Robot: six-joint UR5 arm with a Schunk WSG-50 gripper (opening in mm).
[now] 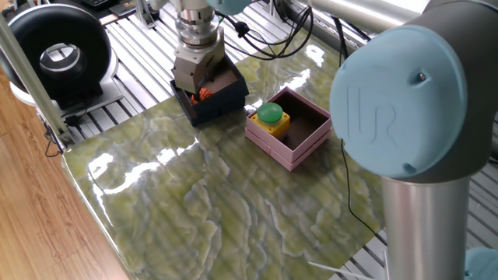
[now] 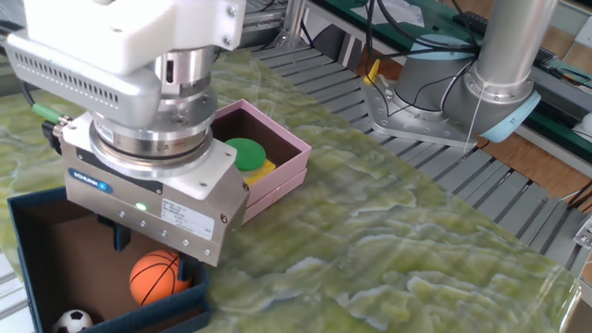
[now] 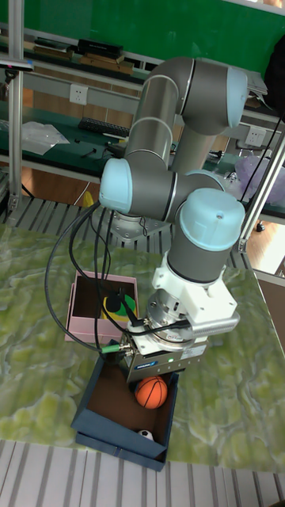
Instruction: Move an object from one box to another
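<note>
The dark navy box (image 2: 20, 248) holds an orange basketball (image 2: 155, 278) and a small soccer ball (image 2: 70, 321). My gripper (image 2: 155, 259) reaches down into this box, open, with one dark finger (image 2: 120, 239) on each side just above the basketball; I cannot tell whether they touch it. In the tall fixed view the gripper (image 3: 150, 379) stands right over the basketball (image 3: 151, 393) inside the navy box (image 3: 99, 424). The pale pink box (image 2: 282, 153) beside it holds a yellow block with a green round top (image 2: 243, 154). From the opposite side, the gripper (image 1: 199, 87) hides part of the navy box (image 1: 222, 97).
A black round device (image 1: 58, 54) stands off the left of the marbled green mat (image 1: 226, 210). Slatted metal table (image 2: 481, 176) surrounds the mat. The arm's base (image 2: 462, 102) and cables lie behind the boxes. The big pale-blue elbow joint (image 1: 401, 85) blocks the right side.
</note>
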